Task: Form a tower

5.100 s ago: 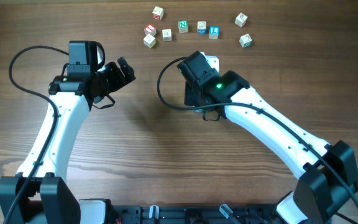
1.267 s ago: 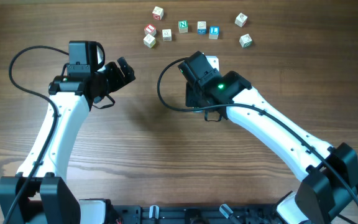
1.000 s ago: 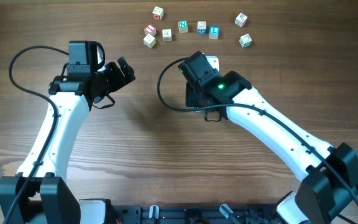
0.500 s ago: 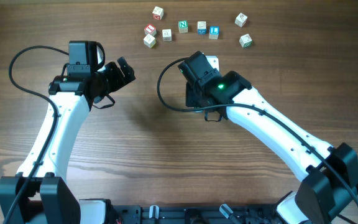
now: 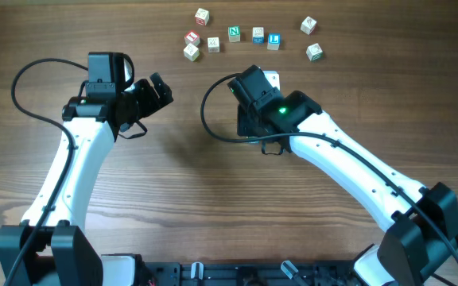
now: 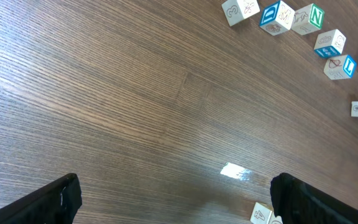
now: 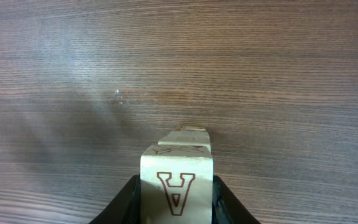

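The tower (image 7: 183, 144) is a narrow column of pale wooden letter cubes, seen end-on in the right wrist view. Its nearest cube (image 7: 178, 182) shows a red letter A. My right gripper (image 7: 178, 200) is shut on that cube, one dark finger (image 7: 129, 202) pressed to each side. From overhead the right gripper (image 5: 266, 80) covers most of the tower (image 5: 273, 78), leaving only a pale top corner in sight. My left gripper (image 5: 159, 90) hangs open over bare table to the left. In its own view the left gripper (image 6: 178, 198) holds nothing, and the tower (image 6: 261, 214) peeks in beside its right finger.
Several loose letter cubes lie scattered along the far edge of the wooden table (image 5: 173, 183), among them a green N cube (image 5: 234, 32), a blue one (image 5: 273, 40) and a red one (image 5: 192, 36). The left wrist view shows some of them at top right (image 6: 307, 17).
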Robot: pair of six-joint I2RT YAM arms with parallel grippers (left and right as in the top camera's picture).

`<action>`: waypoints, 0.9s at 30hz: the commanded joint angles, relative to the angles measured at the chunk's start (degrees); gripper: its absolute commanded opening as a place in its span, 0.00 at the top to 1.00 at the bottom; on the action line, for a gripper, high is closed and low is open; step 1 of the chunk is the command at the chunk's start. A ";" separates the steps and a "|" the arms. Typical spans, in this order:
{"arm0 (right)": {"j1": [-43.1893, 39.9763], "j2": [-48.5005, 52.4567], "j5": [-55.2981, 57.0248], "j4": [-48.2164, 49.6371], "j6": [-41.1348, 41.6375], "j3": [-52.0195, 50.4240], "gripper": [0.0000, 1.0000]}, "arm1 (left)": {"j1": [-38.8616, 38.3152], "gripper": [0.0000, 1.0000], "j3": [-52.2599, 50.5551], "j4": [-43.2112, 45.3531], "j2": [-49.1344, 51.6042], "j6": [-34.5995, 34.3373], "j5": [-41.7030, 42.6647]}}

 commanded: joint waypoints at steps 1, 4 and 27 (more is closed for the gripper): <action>-0.02 -1.29 0.61 0.37 -0.83 -0.46 0.87 | 0.07 0.00 -0.31 0.20 -0.09 0.11 -0.13; -0.02 -1.29 0.63 0.35 -0.90 -0.46 0.87 | 0.07 0.00 -0.31 0.20 -0.09 0.11 -0.13; -0.02 -1.29 0.63 -0.24 -2.51 -0.46 0.81 | 0.07 0.00 -0.31 0.20 -0.09 0.11 -0.13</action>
